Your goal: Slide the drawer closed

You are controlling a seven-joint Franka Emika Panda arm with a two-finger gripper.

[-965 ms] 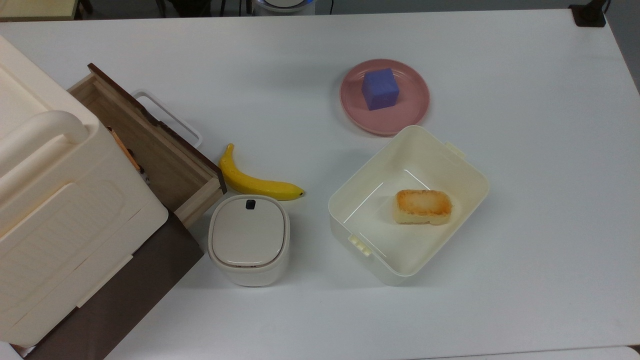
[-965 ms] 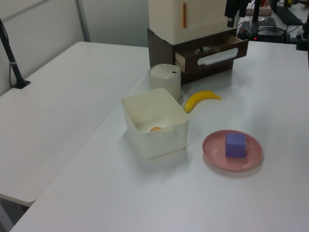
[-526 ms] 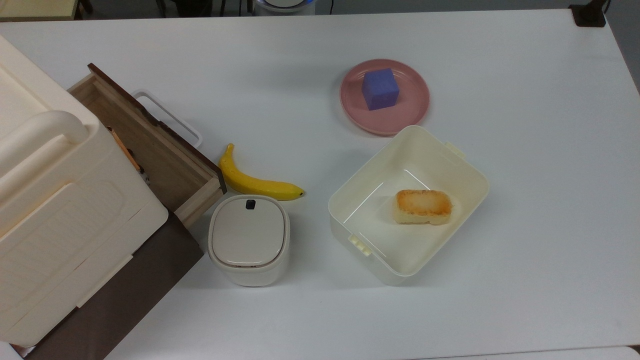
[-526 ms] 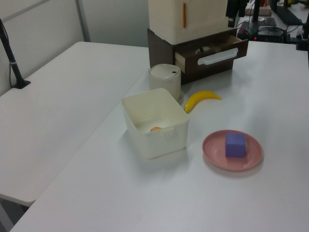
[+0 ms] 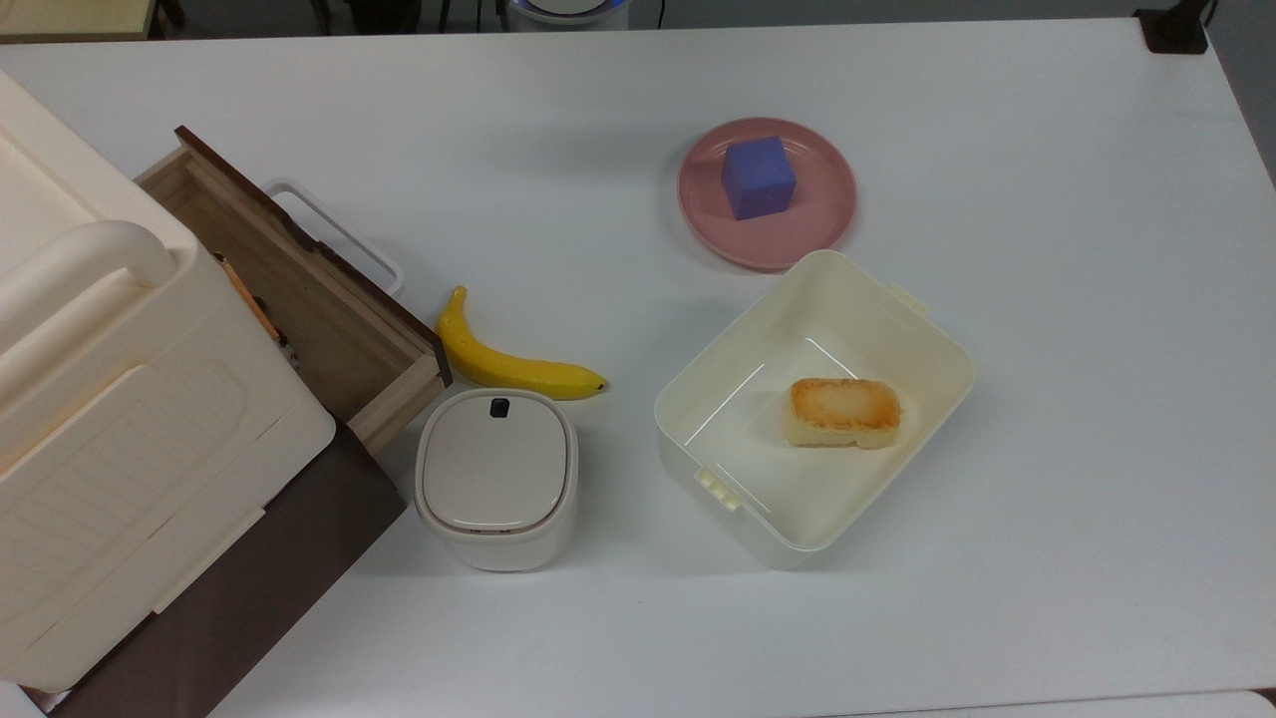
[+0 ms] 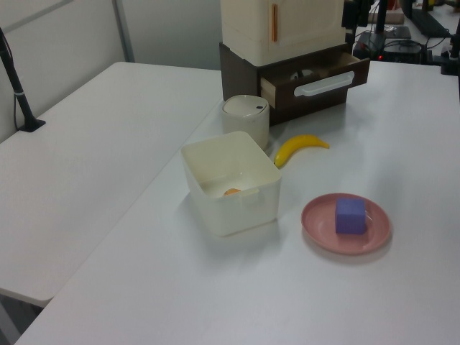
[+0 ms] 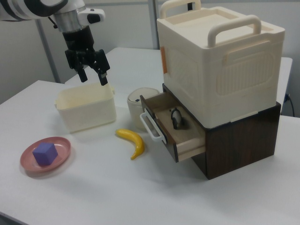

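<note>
The drawer (image 5: 299, 289) (image 6: 316, 79) (image 7: 173, 129) stands pulled out of a dark brown cabinet (image 7: 239, 140). It is light wood inside, with a dark front panel and a white looped handle (image 5: 339, 234) (image 7: 152, 126). A small dark object (image 7: 176, 117) lies inside it. In the right view my gripper (image 7: 93, 75) hangs high over the table, well to the drawer's left and in line with the cream open bin (image 7: 86, 108). Its fingers are open with nothing between them.
A banana (image 5: 508, 359) lies just in front of the drawer's front panel, beside a white lidded canister (image 5: 495, 477). The open bin (image 5: 812, 409) holds a piece of bread. A pink plate (image 5: 827, 199) carries a purple cube. A large cream handled box (image 7: 220, 56) sits on the cabinet.
Nothing on the table has moved and the drawer stays as far out as before. A dark shape at the left view's top right edge has shifted slightly right.
</note>
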